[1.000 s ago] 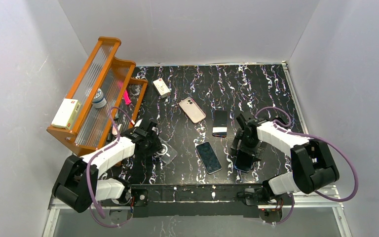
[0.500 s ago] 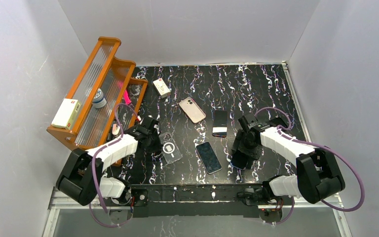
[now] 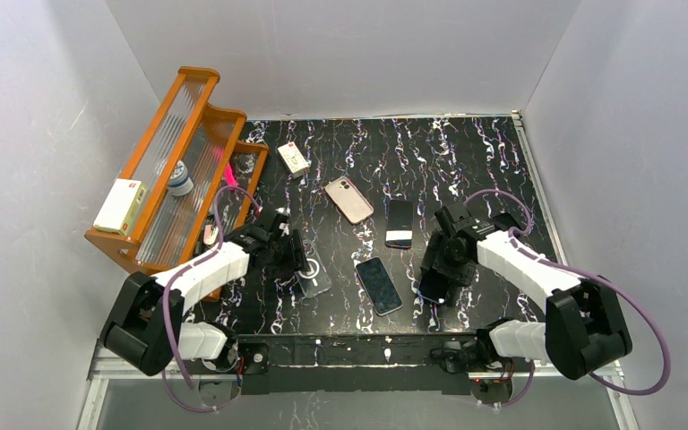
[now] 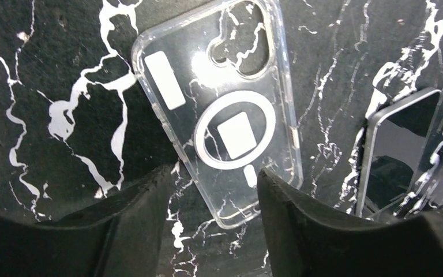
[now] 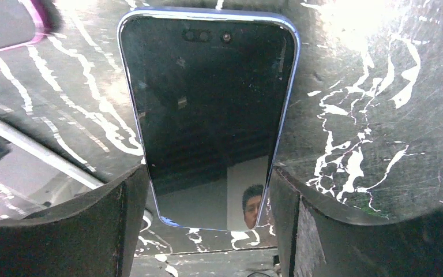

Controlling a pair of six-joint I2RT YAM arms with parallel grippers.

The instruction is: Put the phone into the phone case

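The clear phone case (image 3: 313, 273) lies flat on the black marbled table, left of centre. My left gripper (image 3: 291, 254) hangs low over its near end. In the left wrist view the case (image 4: 225, 109) shows its ring and camera cut-out, and the gripper (image 4: 214, 180) is open with the case's end between the fingers (image 4: 132, 219). My right gripper (image 3: 443, 262) is shut on the blue-edged phone (image 3: 434, 287) and holds it tilted above the table. In the right wrist view the phone (image 5: 207, 109) has its screen towards the camera, with the gripper (image 5: 207, 173) clamped on its long edges.
A dark phone (image 3: 378, 285) lies between the arms and also shows in the left wrist view (image 4: 401, 150). A black phone (image 3: 399, 223) and a pink phone (image 3: 348, 199) lie further back. A white box (image 3: 293, 159) and an orange rack (image 3: 175, 170) stand at the back left.
My left gripper has moved right and turned over the clear case, which has slid slightly right. My right gripper has closed on the blue phone and tilted it up.
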